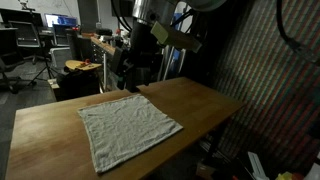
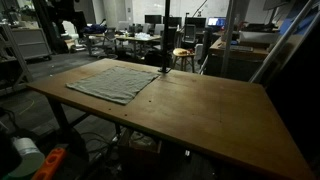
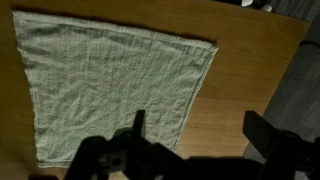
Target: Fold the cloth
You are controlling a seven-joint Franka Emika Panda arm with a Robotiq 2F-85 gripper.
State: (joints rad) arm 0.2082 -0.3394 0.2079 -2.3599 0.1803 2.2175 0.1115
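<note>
Pale cloth (image 1: 128, 128) lies flat, unfolded, on wooden counter (image 1: 200, 100); claw (image 3: 200, 140) hangs above, by cloth's edge, w/ fingers wide apart, gripping nothing.

Wide bare tabletop (image 2: 210, 110) beside the flat cloth (image 2: 112, 82) leaves open passage above both.

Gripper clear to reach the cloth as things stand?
Likely yes: the cloth lies flat on the table, nothing over it, and the gripper hangs above with fingers apart.
</note>
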